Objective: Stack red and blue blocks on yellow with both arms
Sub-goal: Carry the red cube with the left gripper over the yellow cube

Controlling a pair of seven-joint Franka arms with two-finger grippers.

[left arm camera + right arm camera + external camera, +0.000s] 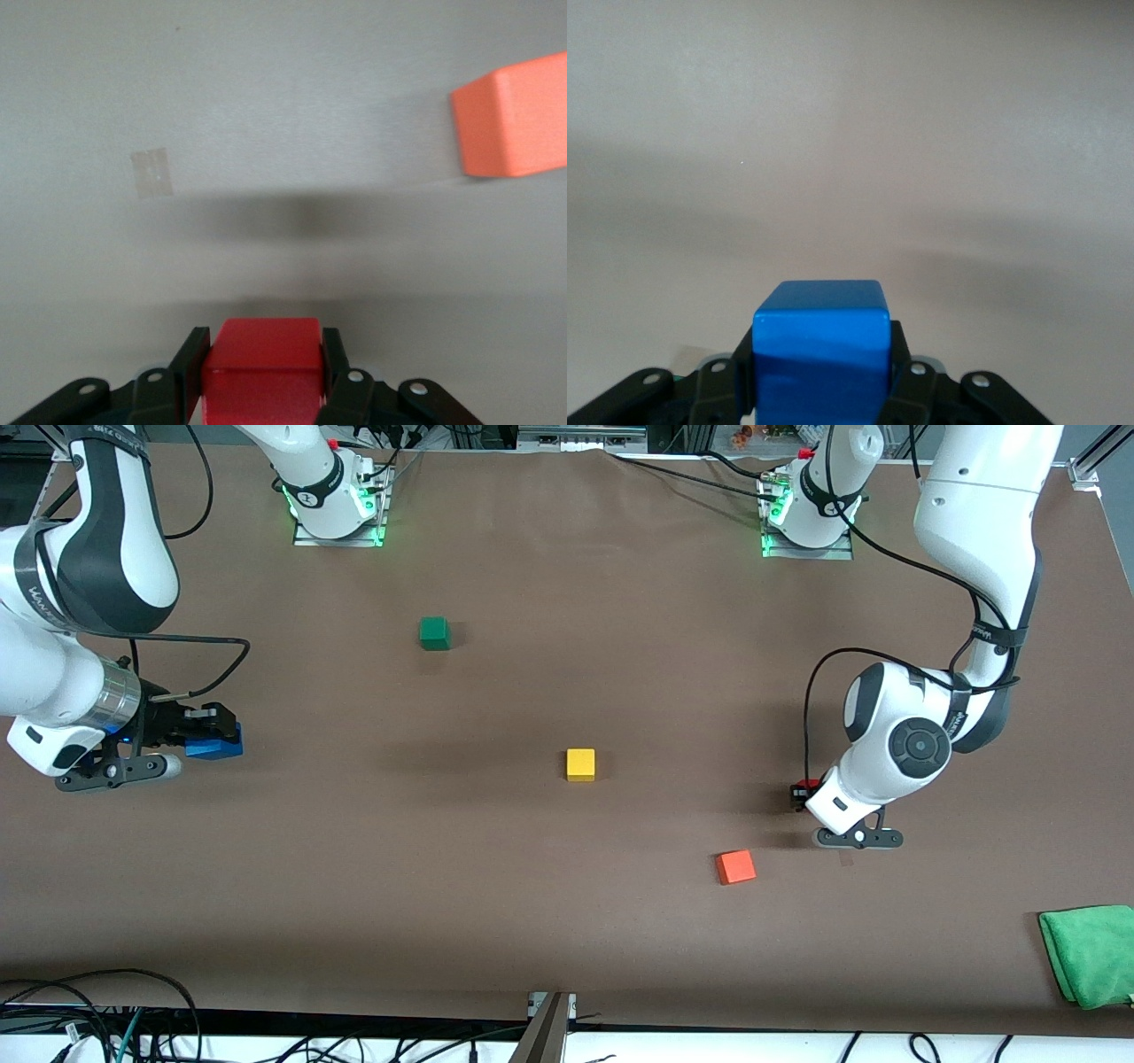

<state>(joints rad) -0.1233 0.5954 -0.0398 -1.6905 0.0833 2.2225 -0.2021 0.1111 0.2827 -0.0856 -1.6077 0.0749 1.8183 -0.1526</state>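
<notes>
The yellow cube (pixel 580 764) sits alone on the brown table near its middle. My left gripper (pixel 802 794) is shut on the red cube (pixel 807 786), which shows mostly hidden by the wrist in the front view; in the left wrist view the red cube (pixel 261 365) sits between the fingers (pixel 186 363) above the table. My right gripper (pixel 213 735) is shut on the blue cube (pixel 215 746) at the right arm's end of the table; the right wrist view shows the blue cube (pixel 821 354) clamped in the gripper (pixel 822 367).
An orange cube (pixel 735 865) lies nearer to the front camera than the yellow cube, close to the left gripper; it also shows in the left wrist view (pixel 516 126). A green cube (pixel 434 632) sits toward the bases. A green cloth (pixel 1090 954) lies at the left arm's end.
</notes>
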